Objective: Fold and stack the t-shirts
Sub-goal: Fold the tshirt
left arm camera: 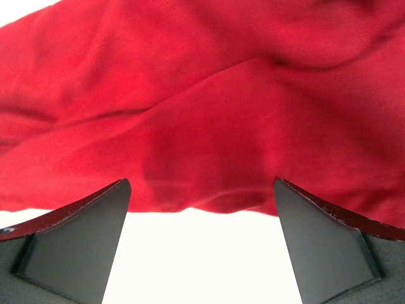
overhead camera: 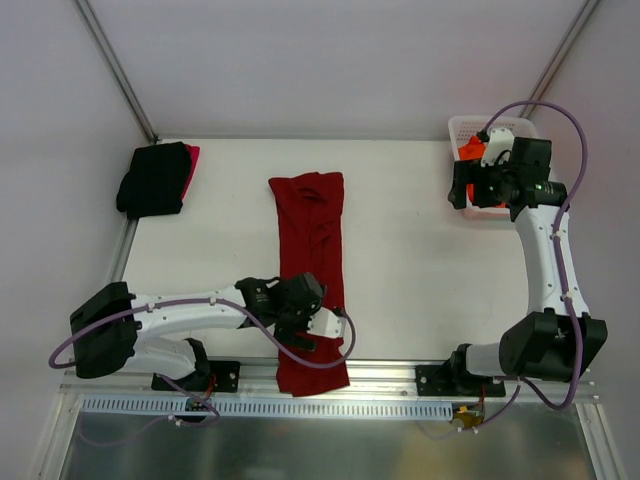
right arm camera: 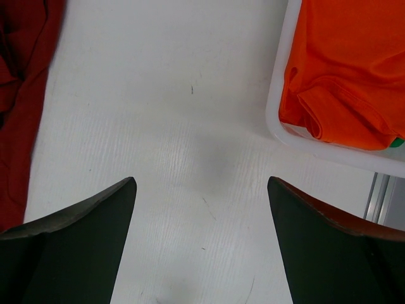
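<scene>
Dark red cloth t-shirt [overhead camera: 312,240] lying as a narrow strip on white table [overhead camera: 420,260].
Long axis runs near-to-far; left pincer [left arm camera: 201,181] and right pincer [right arm camera: 201,179] wide apart, empty.

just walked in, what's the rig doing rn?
Folding t-shirts. The dark red t-shirt lies as a long strip across the table, near end hanging over its edge; the left gripper is open right at its cloth, gripping nothing. The right gripper hangs open over bare table beside the white basket holding an orange t-shirt. A folded black t-shirt sits far left.
</scene>
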